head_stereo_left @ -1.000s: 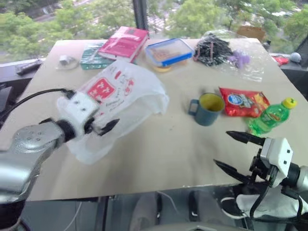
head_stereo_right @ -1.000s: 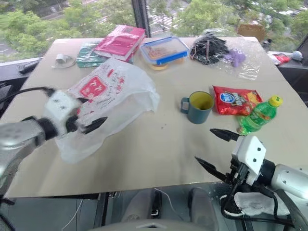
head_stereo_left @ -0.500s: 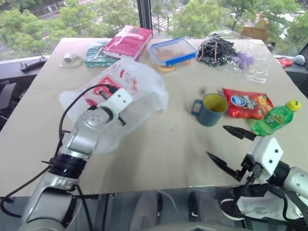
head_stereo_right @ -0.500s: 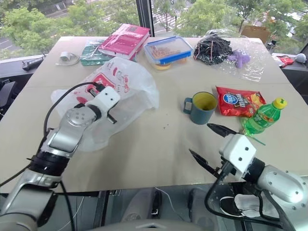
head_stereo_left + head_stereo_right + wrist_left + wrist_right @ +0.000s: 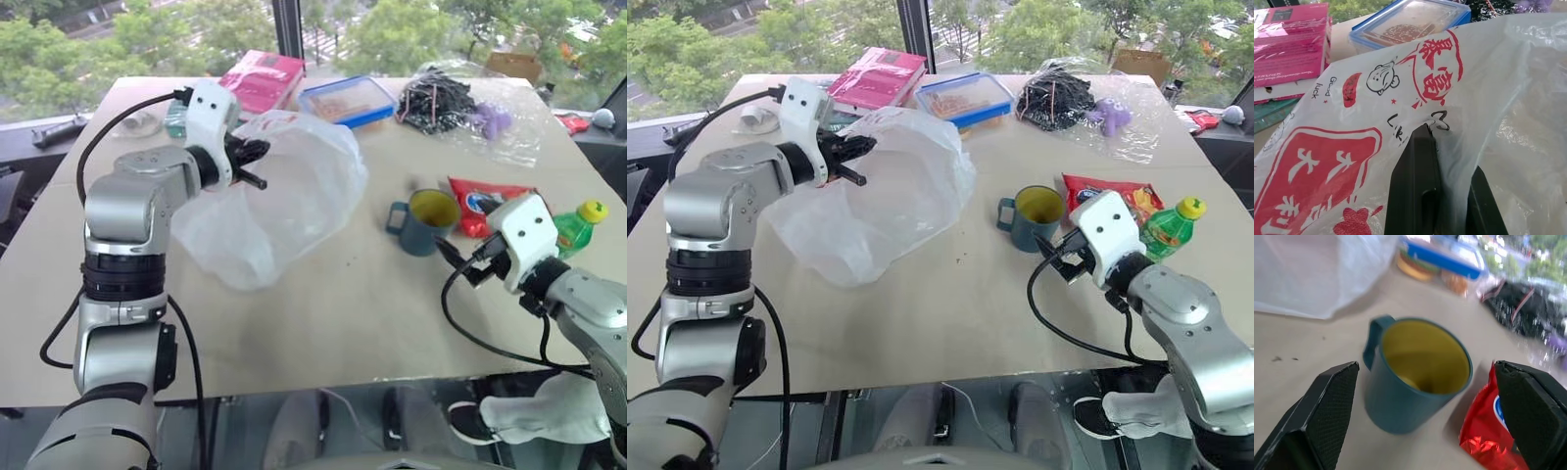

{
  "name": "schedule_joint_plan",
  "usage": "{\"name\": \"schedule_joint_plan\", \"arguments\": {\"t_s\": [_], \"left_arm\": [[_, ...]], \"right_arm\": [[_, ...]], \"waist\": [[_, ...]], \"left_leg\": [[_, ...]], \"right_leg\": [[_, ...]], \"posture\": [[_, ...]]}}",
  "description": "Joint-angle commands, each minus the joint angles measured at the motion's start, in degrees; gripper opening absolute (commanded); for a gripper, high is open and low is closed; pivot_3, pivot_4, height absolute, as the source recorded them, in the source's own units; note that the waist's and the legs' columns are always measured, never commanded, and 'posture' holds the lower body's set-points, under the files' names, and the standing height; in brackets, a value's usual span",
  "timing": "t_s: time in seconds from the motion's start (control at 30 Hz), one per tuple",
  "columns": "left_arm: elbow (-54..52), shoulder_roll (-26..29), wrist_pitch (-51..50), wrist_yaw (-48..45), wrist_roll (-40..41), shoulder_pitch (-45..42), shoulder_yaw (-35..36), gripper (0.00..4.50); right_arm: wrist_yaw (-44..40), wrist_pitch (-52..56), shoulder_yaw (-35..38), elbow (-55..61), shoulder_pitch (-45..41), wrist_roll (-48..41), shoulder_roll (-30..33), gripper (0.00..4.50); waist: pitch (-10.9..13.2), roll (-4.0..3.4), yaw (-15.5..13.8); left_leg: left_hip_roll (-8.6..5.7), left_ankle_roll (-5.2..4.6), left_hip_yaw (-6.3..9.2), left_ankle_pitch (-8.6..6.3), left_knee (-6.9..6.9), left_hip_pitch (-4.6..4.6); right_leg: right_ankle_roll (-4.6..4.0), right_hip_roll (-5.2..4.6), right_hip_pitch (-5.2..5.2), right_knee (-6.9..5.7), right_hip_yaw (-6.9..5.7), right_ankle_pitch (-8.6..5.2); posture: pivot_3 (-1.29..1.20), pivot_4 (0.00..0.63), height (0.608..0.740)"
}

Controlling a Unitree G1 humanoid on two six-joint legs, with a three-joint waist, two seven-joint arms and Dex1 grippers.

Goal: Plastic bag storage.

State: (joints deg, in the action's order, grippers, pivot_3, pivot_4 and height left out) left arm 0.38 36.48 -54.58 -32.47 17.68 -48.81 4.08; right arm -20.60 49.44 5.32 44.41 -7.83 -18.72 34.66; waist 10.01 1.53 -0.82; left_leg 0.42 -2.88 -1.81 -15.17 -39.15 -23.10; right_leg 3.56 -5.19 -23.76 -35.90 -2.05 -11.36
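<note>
The plastic bag (image 5: 284,206), white and crinkly with red print, hangs lifted off the left half of the table. My left gripper (image 5: 250,162) is shut on its upper edge. In the left wrist view the black fingers (image 5: 1415,186) pinch a fold of the bag (image 5: 1498,98) beside the red characters. A blue mug (image 5: 426,220) with a yellow inside stands upright to the right of the bag. My right gripper (image 5: 1426,366) is open just in front of the mug (image 5: 1415,377), one finger on each side of it and clear of it.
At the far edge of the tan table (image 5: 323,313) lie a pink book (image 5: 260,78), a blue-lidded container (image 5: 348,101) and clear plastic with black bands (image 5: 441,98). A red snack packet (image 5: 468,191) and a green bottle (image 5: 578,227) lie right of the mug.
My left gripper has shut on the bag and raised it up and away from me. My right gripper, still open, has moved forward up to the mug.
</note>
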Motion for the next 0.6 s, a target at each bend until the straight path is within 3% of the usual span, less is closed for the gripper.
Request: {"name": "schedule_joint_plan", "arguments": {"t_s": [0.03, 0.13, 0.33, 0.6], "left_arm": [[-4.1, 0.0, -1.2, 1.8, 0.1, -1.3, 0.9, 0.02], [-4.7, -0.1, -2.2, 3.6, -0.3, -0.6, 1.2, 0.02], [-6.5, -0.7, -2.7, 5.1, -0.3, 0.5, 0.6, 0.02], [-7.3, -0.7, -2.6, 5.5, -0.3, 0.5, 0.0, 0.02]], "right_arm": [[1.0, 3.0, 0.0, -1.2, -1.9, -1.9, -2.3, 4.50], [1.1, 4.4, -1.0, -0.9, -5.0, -2.8, -3.9, 4.50], [1.8, 2.0, -6.8, -5.8, -7.7, 3.2, -0.9, 4.50], [-6.2, -4.7, -15.4, -10.7, -13.1, 8.6, 5.9, 4.50]], "waist": [[0.0, 0.00, 0.1], [0.0, -0.07, 0.2], [0.0, -0.07, 0.0], [0.0, -0.07, 0.2]], "left_leg": [[0.00, -0.02, -0.01, -0.01, 0.00, -0.01], [0.01, -0.13, -0.02, -0.08, -0.01, 0.00], [0.02, -0.18, -0.01, -0.11, 0.00, 0.04], [-0.01, 0.01, -0.02, 0.01, -0.01, 0.00]], "right_leg": [[0.00, 0.00, 0.00, 0.01, 0.00, 0.00], [0.00, 0.00, -0.02, -0.02, 0.04, 0.01], [0.00, 0.04, -0.01, -0.04, 0.04, 0.01], [0.00, 0.05, -0.03, 0.00, 0.08, 0.01]], "posture": [[0.00, 0.150, 0.740], [0.00, 0.150, 0.740], [0.00, 0.150, 0.740], [0.00, 0.150, 0.740]]}}
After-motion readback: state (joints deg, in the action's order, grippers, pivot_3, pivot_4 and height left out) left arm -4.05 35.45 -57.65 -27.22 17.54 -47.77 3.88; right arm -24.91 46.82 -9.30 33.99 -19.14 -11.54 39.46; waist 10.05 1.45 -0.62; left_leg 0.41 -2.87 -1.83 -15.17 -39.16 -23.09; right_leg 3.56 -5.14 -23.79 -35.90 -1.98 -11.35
